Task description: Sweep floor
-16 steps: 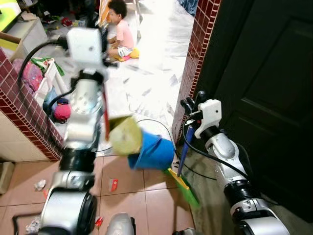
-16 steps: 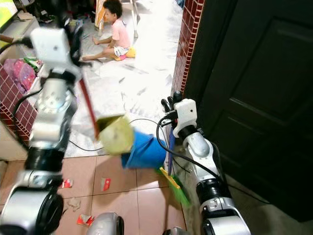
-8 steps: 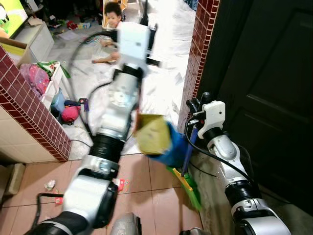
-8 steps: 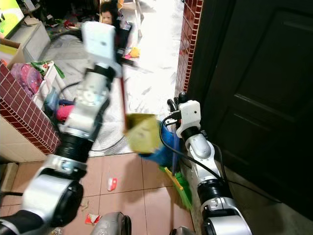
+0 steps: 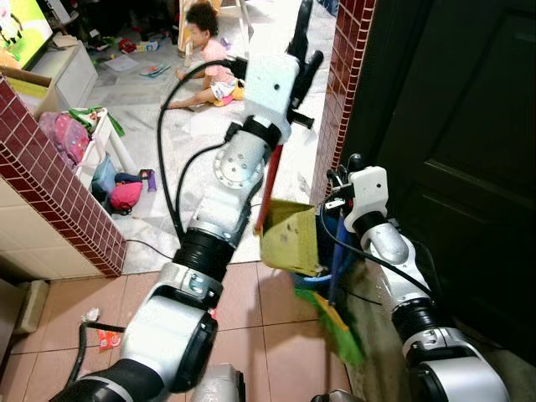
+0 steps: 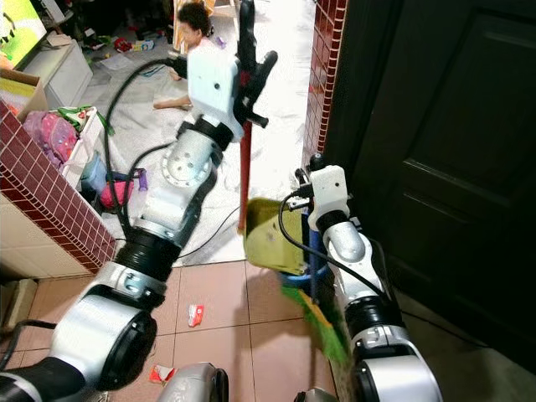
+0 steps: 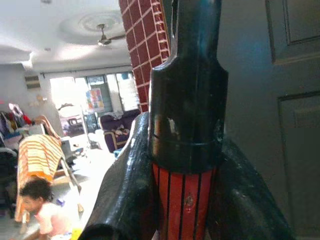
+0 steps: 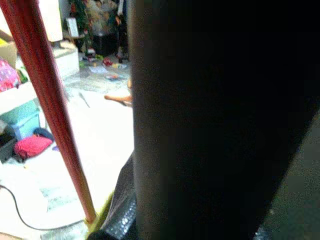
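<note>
My left gripper (image 5: 297, 54) is raised high and shut on the red handle (image 5: 270, 180) of a yellow-green dustpan (image 5: 289, 239). In the left wrist view the black fingers (image 7: 125, 190) clasp that red handle (image 7: 182, 200) just below its black cap. The pan hangs over a blue bucket (image 5: 308, 278), close against the broom. My right gripper (image 5: 345, 172) is shut on the broom's blue handle (image 5: 338, 251) beside the door. The green bristles (image 5: 335, 322) slant down to the tiled floor.
A red wrapper (image 5: 109, 337) and a white scrap (image 5: 88, 316) lie on the tiles at lower left. A brick half-wall (image 5: 50, 184) stands left, a brick pillar (image 5: 347, 75) and dark door (image 5: 452, 151) right. A child (image 5: 209, 59) sits on the far floor. A black cable (image 5: 146, 247) crosses the threshold.
My left arm has swung right, carrying the dustpan further over the bucket beside the broom. The right gripper stays on the broom handle. The camera shifted a little.
</note>
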{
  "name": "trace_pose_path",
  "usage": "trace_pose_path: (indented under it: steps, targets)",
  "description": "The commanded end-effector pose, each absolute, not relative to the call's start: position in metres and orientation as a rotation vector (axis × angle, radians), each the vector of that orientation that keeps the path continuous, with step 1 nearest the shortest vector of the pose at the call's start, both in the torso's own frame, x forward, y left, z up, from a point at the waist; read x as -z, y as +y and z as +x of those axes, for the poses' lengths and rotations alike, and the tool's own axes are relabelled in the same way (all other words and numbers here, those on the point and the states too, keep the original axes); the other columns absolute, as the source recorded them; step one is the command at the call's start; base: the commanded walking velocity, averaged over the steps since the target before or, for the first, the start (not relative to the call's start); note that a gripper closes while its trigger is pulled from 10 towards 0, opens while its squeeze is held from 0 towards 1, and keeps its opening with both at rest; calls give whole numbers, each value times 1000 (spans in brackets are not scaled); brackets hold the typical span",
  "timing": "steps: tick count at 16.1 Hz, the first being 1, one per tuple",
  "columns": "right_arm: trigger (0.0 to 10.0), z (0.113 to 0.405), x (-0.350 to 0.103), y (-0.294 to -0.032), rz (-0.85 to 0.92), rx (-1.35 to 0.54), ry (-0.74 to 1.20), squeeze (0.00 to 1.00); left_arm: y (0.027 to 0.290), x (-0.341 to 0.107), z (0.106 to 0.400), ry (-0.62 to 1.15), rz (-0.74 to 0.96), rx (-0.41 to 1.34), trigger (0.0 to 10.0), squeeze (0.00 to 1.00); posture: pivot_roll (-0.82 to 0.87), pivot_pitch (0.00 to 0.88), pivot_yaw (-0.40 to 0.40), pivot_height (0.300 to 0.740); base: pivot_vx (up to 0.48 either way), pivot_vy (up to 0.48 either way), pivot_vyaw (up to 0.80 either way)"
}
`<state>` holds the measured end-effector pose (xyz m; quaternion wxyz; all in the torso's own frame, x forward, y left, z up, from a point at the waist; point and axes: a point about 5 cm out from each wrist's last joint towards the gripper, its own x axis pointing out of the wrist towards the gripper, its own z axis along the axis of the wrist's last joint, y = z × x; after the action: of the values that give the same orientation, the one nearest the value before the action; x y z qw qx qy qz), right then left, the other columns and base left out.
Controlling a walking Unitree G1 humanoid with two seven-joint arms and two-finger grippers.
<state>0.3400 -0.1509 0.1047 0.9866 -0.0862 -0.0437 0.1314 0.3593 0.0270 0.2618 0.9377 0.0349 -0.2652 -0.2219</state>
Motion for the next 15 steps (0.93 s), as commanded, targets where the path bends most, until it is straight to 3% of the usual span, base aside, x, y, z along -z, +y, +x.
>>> trace_pose_path:
  steps: [1,4,11,12,13,15]
  targets:
    - [10000,341,-104,-155,-227,-272,-62,0,29,-303,353,-707,88,446,10000,0,24,0,72,740,0,0,0]
    - [10000,339,-97,-153,-233,-296,-31,0,44,-343,348,-817,112,413,10000,0,32,0,62,740,0,0,0]
    - [10000,341,-94,-155,-259,-324,0,0,76,-386,337,-975,215,334,10000,0,41,0,56,740,0,0,0]
    - [10000,339,-91,-158,-269,-350,18,0,93,-385,340,-969,260,277,10000,0,33,0,58,740,0,0,0]
    - [10000,339,-91,-158,-269,-350,18,0,93,-385,340,-969,260,277,10000,0,33,0,58,740,0,0,0]
    - [10000,332,-82,-175,-366,-409,114,0,140,-332,352,-757,228,104,10000,0,21,0,49,740,0,0,0]
